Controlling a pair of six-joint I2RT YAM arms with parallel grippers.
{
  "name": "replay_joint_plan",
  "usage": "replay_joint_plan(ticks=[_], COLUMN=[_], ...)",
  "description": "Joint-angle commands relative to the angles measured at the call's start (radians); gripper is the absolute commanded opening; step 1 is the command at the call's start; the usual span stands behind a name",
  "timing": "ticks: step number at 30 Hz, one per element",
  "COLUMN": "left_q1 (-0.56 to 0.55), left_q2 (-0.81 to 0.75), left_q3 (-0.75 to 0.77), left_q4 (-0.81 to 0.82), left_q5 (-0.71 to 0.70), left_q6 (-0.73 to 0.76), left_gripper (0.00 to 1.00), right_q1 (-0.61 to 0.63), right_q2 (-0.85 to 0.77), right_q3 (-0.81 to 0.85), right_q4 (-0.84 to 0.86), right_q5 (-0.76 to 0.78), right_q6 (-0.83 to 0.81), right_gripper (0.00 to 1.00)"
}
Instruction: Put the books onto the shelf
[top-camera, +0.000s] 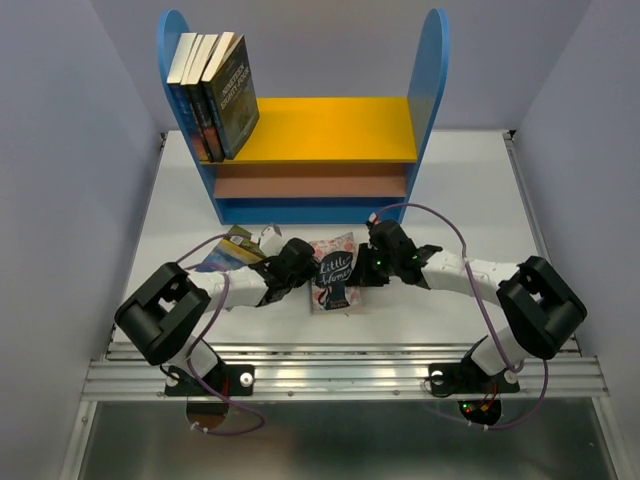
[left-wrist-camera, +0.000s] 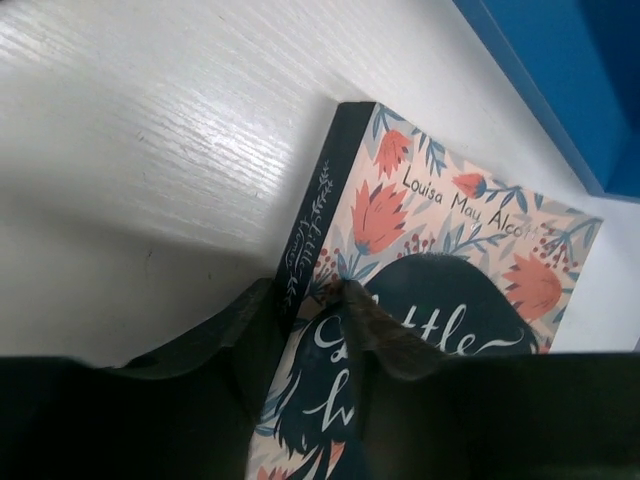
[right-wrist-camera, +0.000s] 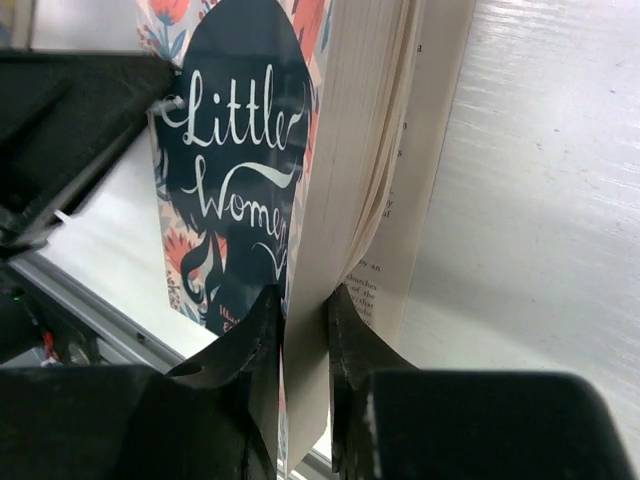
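Observation:
The shelf (top-camera: 330, 125) stands at the back of the table, and three dark books (top-camera: 215, 95) lean against its left blue panel on the yellow board. A floral "Little Women" book (top-camera: 335, 262) sits mid-table between my two grippers. My left gripper (left-wrist-camera: 310, 290) is partly open around its spine edge, one finger against the spine and the other on the cover (left-wrist-camera: 450, 230). My right gripper (right-wrist-camera: 303, 295) is shut on the fore edge of the same book (right-wrist-camera: 240, 150), pinching the front cover and most pages. A few pages and the back cover splay outside its right finger.
Another book with a blue and yellow cover (top-camera: 225, 250) lies on the table under my left arm. The shelf's blue base (left-wrist-camera: 560, 80) is just beyond the held book. The lower brown board (top-camera: 310, 185) holds nothing. White walls close in both table sides.

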Motion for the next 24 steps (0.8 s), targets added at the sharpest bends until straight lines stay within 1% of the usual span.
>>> replay_joint_plan(ticks=[1, 3, 4, 5, 6, 8, 9, 10, 12, 14, 15, 17, 18, 21, 24], left_q1=[-0.04, -0.04, -0.04, -0.04, -0.04, -0.04, -0.038, -0.038, -0.038, -0.038, -0.038, -0.038, -0.037, -0.037, -0.037], left_q2=[-0.069, -0.127, -0.197, -0.233, -0.309, -0.381, -0.444, -0.472, -0.527, -0.61, -0.677, -0.747, -0.814, -0.926, -0.978], left_q3=[-0.054, -0.066, -0.074, -0.08, -0.092, -0.103, -0.102, -0.096, -0.088, -0.086, -0.092, -0.103, -0.109, -0.119, -0.126], left_q4=[-0.179, -0.195, -0.193, -0.189, -0.188, -0.188, -0.204, -0.217, -0.251, -0.236, -0.228, -0.172, -0.132, -0.066, -0.029], left_q5=[0.086, 0.074, 0.065, 0.06, 0.054, 0.051, 0.049, 0.045, 0.049, 0.072, 0.086, 0.135, 0.16, 0.189, 0.203], left_q6=[0.002, 0.013, 0.022, 0.036, 0.063, 0.102, 0.12, 0.155, 0.197, 0.257, 0.274, 0.333, 0.35, 0.404, 0.435], left_gripper=[0.56, 0.67, 0.75, 0.79, 0.81, 0.92, 0.96, 0.99, 0.99, 0.99, 0.99, 0.99, 0.99, 0.99, 0.99], right_q1=[0.031, 0.031, 0.031, 0.031, 0.031, 0.031, 0.031, 0.031, 0.031, 0.031, 0.031, 0.031, 0.031, 0.031, 0.031], right_q2=[-0.078, -0.123, -0.147, -0.17, -0.222, -0.276, -0.329, -0.356, -0.408, -0.477, -0.497, -0.552, -0.568, -0.62, -0.66], right_q3=[0.044, 0.027, 0.009, 0.002, -0.005, -0.016, -0.021, -0.027, -0.03, -0.028, -0.025, -0.019, -0.013, -0.004, 0.007], right_q4=[0.164, 0.196, 0.21, 0.219, 0.231, 0.239, 0.242, 0.245, 0.245, 0.244, 0.24, 0.236, 0.23, 0.23, 0.231], right_q5=[0.008, 0.019, 0.023, 0.026, 0.031, 0.046, 0.052, 0.051, 0.052, 0.048, 0.046, 0.02, 0.011, -0.065, -0.11], right_q6=[-0.002, -0.017, -0.029, -0.036, -0.042, -0.06, -0.057, -0.068, -0.072, -0.085, -0.086, -0.097, -0.097, -0.102, -0.102], right_gripper=[0.01, 0.01, 0.01, 0.01, 0.01, 0.01, 0.01, 0.01, 0.01, 0.01, 0.01, 0.01, 0.01, 0.01, 0.01])
